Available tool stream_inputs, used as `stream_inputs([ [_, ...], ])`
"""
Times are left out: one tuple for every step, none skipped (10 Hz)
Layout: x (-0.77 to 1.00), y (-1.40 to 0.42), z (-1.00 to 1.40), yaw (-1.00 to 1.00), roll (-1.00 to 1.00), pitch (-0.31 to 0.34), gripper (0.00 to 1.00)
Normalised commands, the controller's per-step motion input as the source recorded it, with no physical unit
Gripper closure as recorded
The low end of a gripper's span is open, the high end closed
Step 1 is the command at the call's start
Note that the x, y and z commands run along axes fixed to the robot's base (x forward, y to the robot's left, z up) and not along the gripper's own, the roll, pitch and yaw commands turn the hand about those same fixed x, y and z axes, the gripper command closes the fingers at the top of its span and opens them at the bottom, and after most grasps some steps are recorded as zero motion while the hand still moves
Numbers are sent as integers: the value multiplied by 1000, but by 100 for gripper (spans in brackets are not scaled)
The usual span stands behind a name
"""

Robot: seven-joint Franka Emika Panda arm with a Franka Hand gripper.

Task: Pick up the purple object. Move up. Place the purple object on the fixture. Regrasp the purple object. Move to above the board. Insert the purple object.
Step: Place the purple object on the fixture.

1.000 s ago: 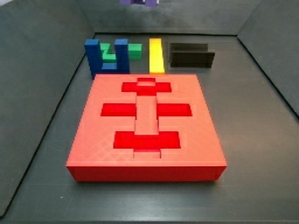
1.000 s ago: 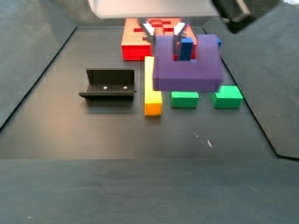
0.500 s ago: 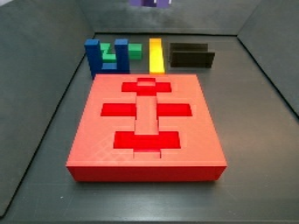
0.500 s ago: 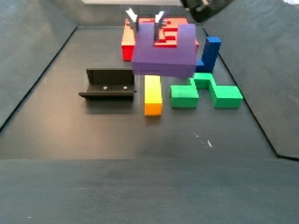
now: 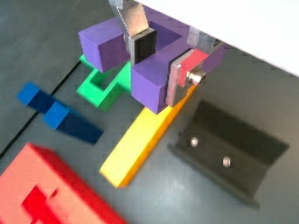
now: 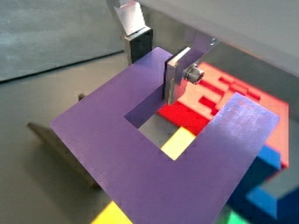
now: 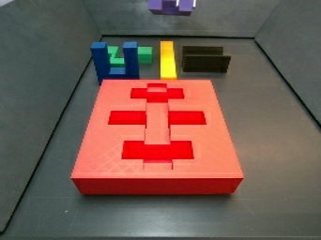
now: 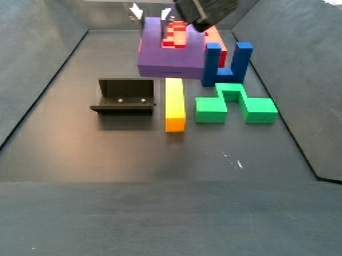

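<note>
Gripper (image 5: 162,54): flat silver plate fingers (image 5: 184,74), dark pads, screw head on plate; black wrist housing.

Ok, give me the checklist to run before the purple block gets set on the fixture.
1. Pincer shut on one prong of the purple object, held in the air: ok.
2. Block clear of the floor and the other pieces, in both side views: ok.
3. Fixture top bare: ok.
4. Yellow bar apart from the fixture: ok.
5. Block directly over the fixture: not ok.
6. Grip firmness: cannot tell.
</note>
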Motion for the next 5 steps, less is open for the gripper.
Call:
stream_inputs([
  [1000,-206,-29,-46,-589,80,100],
  [1000,-134,-86,-69,-660,0,100],
  [1000,-117,-77,-57,-654,0,100],
  [1000,-94,-77,-43,-631,0,100],
  [1000,-86,-166,-43,-574,71,100],
])
